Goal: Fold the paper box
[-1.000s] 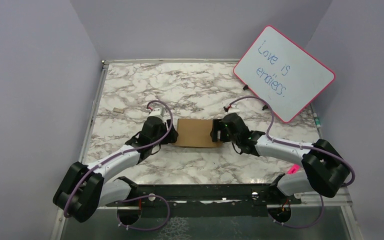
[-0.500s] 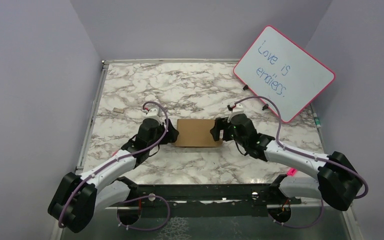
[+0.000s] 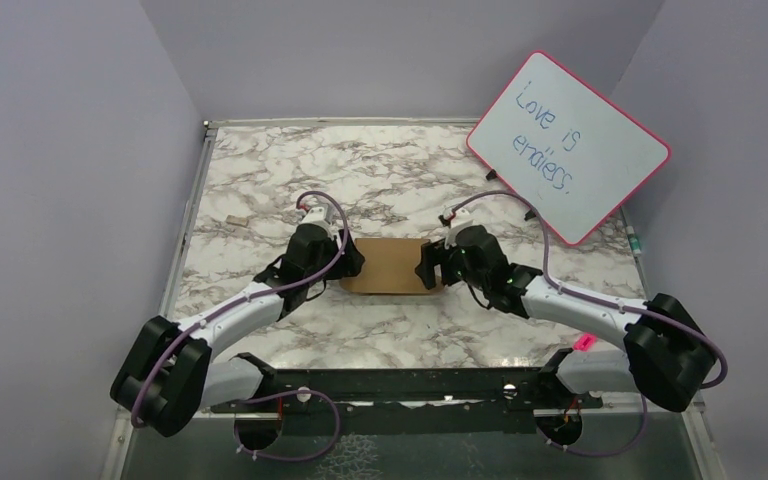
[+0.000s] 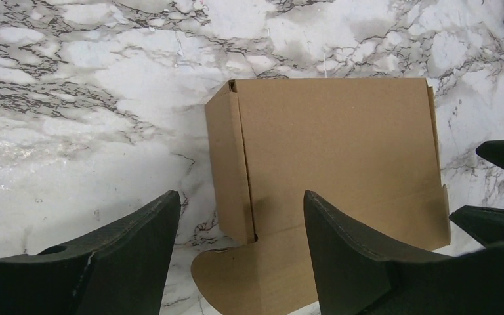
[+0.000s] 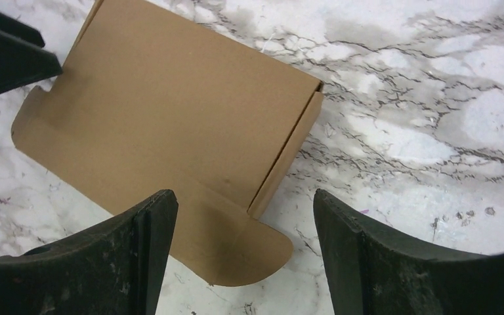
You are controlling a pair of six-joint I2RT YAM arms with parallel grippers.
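The paper box (image 3: 388, 265) is a plain brown cardboard oblong box lying on the marble table between my two grippers. Its lid is down and a front flap with rounded ear tabs sticks out above the table toward me. In the left wrist view the box (image 4: 335, 151) shows its left side wall and rounded tab (image 4: 236, 282). My left gripper (image 4: 239, 256) is open, over the left tab, holding nothing. In the right wrist view the box (image 5: 177, 111) has its right tab between the jaws. My right gripper (image 5: 243, 252) is open over it, holding nothing.
A white board with a pink rim (image 3: 567, 147) leans at the back right, with handwriting on it. A tiny tan scrap (image 3: 232, 221) lies at the table's left. A metal rail (image 3: 400, 385) runs along the near edge by the arm bases.
Both grippers have shifted a little along the box's ends, the left one closer in to the box's left edge. The box has stayed in place. Both grippers stay open.
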